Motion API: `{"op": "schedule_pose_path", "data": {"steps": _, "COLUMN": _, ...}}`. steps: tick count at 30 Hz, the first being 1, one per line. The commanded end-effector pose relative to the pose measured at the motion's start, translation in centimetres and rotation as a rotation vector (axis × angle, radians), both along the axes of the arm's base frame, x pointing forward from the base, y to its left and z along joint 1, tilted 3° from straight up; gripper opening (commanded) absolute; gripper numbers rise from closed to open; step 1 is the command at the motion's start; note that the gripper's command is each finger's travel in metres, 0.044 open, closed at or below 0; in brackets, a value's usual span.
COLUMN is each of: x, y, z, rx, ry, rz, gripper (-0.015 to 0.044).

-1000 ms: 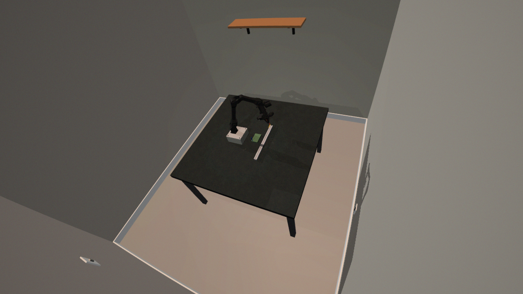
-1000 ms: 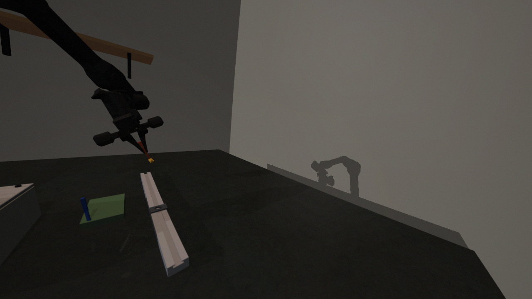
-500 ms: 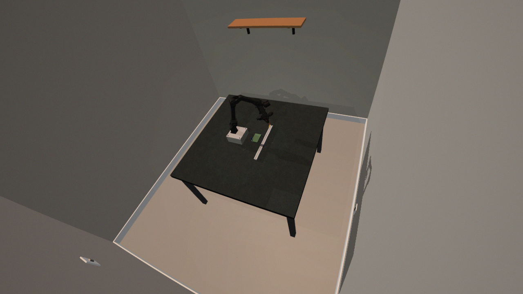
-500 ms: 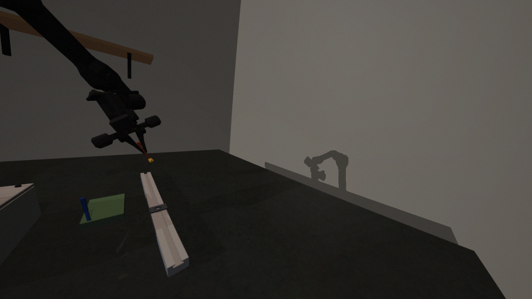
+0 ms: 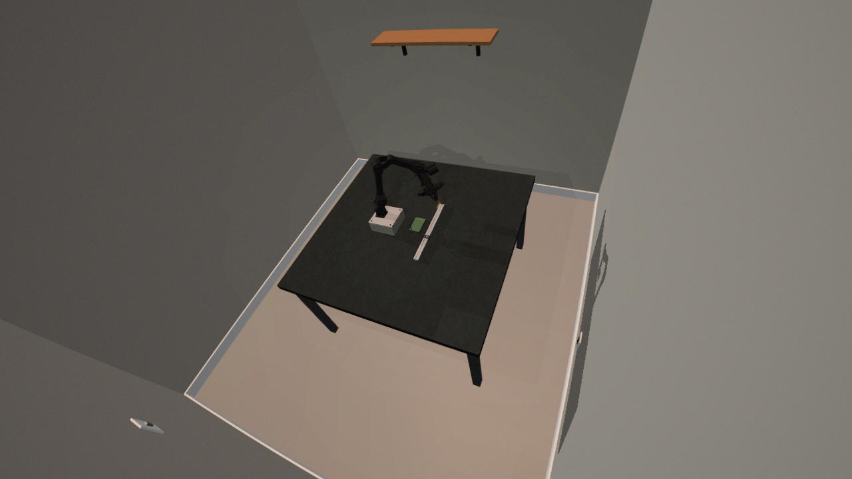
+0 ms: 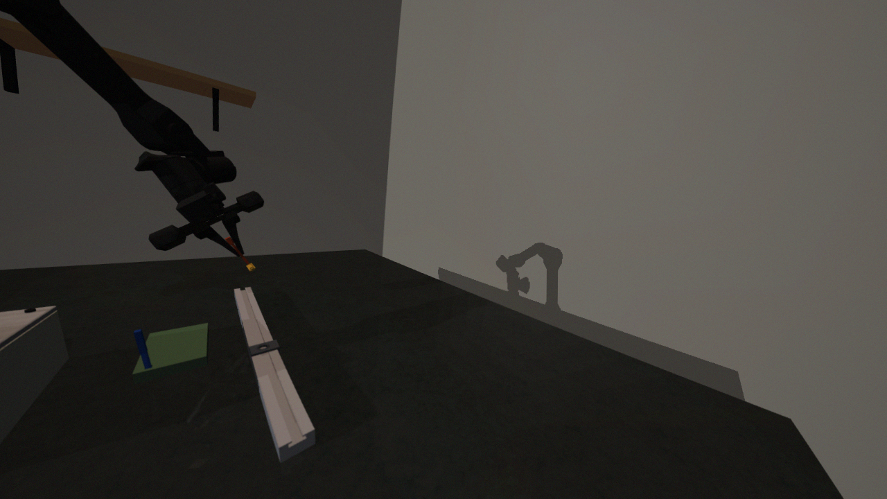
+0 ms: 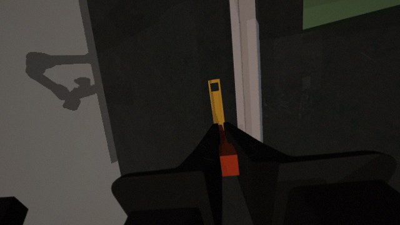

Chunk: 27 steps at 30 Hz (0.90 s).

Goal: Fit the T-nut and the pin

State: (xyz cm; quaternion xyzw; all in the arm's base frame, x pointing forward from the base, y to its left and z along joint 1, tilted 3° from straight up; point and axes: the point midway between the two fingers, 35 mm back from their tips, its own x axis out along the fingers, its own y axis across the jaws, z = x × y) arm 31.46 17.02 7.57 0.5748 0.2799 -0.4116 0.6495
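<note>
The brass T-nut (image 5: 438, 205) (image 6: 250, 267) (image 7: 217, 106) hangs, small and yellow, near the far end of the aluminum rail (image 5: 433, 221) (image 6: 277, 387) (image 7: 250, 62), as you look from the exterior camera. It is outside the rail's slot; whether it touches the rail, you cannot tell. Its orange handle (image 6: 229, 240) (image 7: 229, 165) slants up from it, and your gripper (image 5: 436, 199) (image 6: 241, 254) (image 7: 220, 127) is closed on that handle, fingertips pinching close to the nut and the square butt showing between the fingers.

Expect a light, stiff piece: nothing should bend or crush, but a narrow handle in slim fingertips could pivot or slip if the nut catches a lip of the rail. The handle is the right place to hold, as it leaves the nut free to enter. Your next move is probably to bring the tilted nut over the rail's slot and tip it in gently.

Partway along the rail, the dark bracket (image 5: 426, 236) (image 6: 272, 344) crosses it, its hole facing up. Beside the rail, on the robot-base side, lies the green tray (image 5: 419, 223) (image 6: 179, 347) (image 7: 344, 15), with the blue pin (image 5: 411, 226) (image 6: 143, 350) standing roughly upright at its edge farther from the rail.
</note>
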Motion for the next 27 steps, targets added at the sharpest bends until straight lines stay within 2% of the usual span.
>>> {"op": "schedule_pose_path", "data": {"steps": 1, "x": -0.17, "y": -0.17, "z": -0.04, "rx": 0.0, "ry": -0.015, "rz": -0.007, "gripper": -0.015}}
{"op": "schedule_pose_path", "data": {"steps": 27, "x": -0.91, "y": -0.35, "z": -0.16, "rx": 0.013, "ry": -0.106, "rz": -0.016, "gripper": -0.015}}
